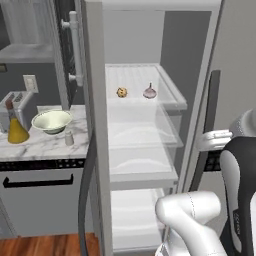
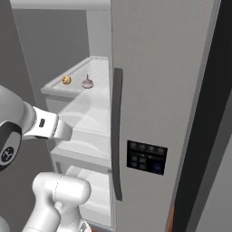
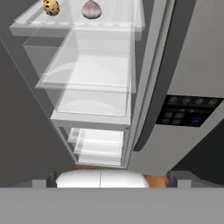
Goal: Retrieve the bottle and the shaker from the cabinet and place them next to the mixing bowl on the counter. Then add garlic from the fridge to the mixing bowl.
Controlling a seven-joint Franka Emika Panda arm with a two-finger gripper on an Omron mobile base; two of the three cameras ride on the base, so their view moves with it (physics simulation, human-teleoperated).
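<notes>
The fridge (image 1: 192, 45) stands open, showing white shelves. The garlic (image 1: 149, 92) (image 2: 87, 83) (image 3: 91, 8), a small whitish bulb, lies on the upper shelf. My gripper (image 3: 113, 179) is open and empty, hanging in front of the fridge above the level of that shelf and looking down, with the garlic at the top edge of its view. On the counter (image 1: 45, 147) to the left sits the cream-green mixing bowl (image 1: 51, 121). The amber bottle (image 1: 16, 131) stands just left of the bowl, and the small pale shaker (image 1: 69, 138) stands at its front right.
A tan speckled egg (image 1: 121, 92) (image 3: 51, 6) lies left of the garlic on the same shelf. The open left fridge door (image 1: 95, 125) stands between the shelves and the counter. The right door (image 2: 158, 90) with its dark panel is shut. A toaster (image 1: 17, 102) stands behind the bottle.
</notes>
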